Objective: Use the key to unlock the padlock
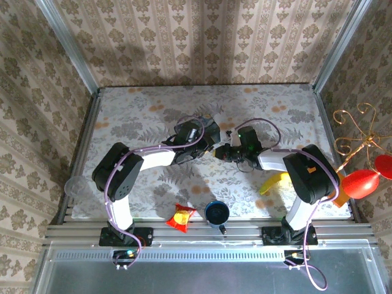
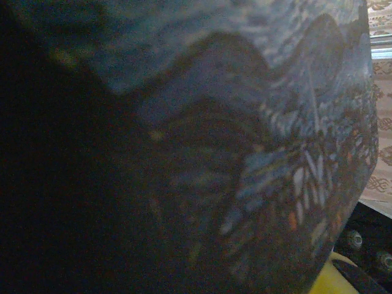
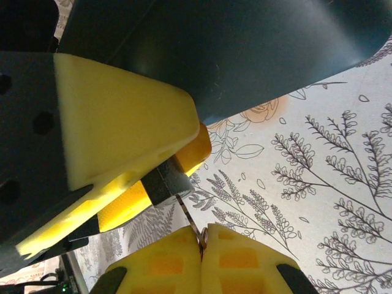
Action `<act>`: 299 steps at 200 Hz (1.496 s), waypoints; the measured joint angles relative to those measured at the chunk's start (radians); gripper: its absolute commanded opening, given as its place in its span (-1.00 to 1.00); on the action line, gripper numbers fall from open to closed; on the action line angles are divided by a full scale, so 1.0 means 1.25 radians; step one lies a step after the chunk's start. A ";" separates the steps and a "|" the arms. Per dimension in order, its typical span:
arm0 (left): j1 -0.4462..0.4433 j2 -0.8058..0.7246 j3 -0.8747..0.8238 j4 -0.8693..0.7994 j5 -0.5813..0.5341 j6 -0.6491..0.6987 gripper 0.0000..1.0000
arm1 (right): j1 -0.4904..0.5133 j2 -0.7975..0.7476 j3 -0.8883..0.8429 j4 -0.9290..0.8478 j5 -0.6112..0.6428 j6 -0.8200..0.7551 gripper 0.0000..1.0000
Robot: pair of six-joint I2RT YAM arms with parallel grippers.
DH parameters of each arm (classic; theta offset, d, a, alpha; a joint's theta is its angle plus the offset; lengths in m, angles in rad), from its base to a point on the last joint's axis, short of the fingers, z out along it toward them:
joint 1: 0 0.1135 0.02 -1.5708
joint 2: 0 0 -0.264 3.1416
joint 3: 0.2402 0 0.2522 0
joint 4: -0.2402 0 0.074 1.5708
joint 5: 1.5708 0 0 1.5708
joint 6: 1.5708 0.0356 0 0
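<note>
— So, what is the right gripper (image 3: 201, 246) doing?
— It's clamped tight on the key (image 3: 191, 222), a thin silvery shank rising from between its yellow fingertips (image 3: 245, 263).
— And the padlock (image 3: 164, 184)?
— It's small and dark and touches the key's upper end. I can't tell if the key is inside it. The left gripper (image 1: 209, 147) pinches it between yellow pads (image 3: 122, 122).
— What's beyond that?
— The blue painted tin (image 3: 245, 49) sits against those pads, above the floral table (image 3: 331, 184). Both arms meet mid-table.

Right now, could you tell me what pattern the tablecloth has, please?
Grey leafy sprigs and orange flowers on a pale tablecloth, clearest in the right wrist view.
</note>
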 measured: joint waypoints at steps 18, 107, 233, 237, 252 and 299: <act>0.000 0.000 0.000 0.005 -0.002 0.000 -1.00 | -0.006 0.002 0.005 -0.007 -0.009 0.003 -1.00; 0.000 0.000 0.000 0.011 0.000 0.000 -1.00 | 0.009 -0.015 0.030 -0.067 0.047 -0.042 -1.00; -0.001 0.000 0.002 0.013 0.013 -0.001 -1.00 | 0.091 -0.071 0.057 -0.191 0.292 -0.226 -1.00; -0.001 0.000 0.003 0.013 0.013 -0.001 -1.00 | 0.091 -0.071 0.058 -0.191 0.292 -0.226 -1.00; -0.001 0.000 0.003 0.013 0.013 -0.001 -1.00 | 0.091 -0.071 0.058 -0.191 0.291 -0.225 -1.00; -0.001 0.000 0.005 0.012 0.014 -0.001 -1.00 | 0.091 -0.071 0.061 -0.196 0.289 -0.222 -1.00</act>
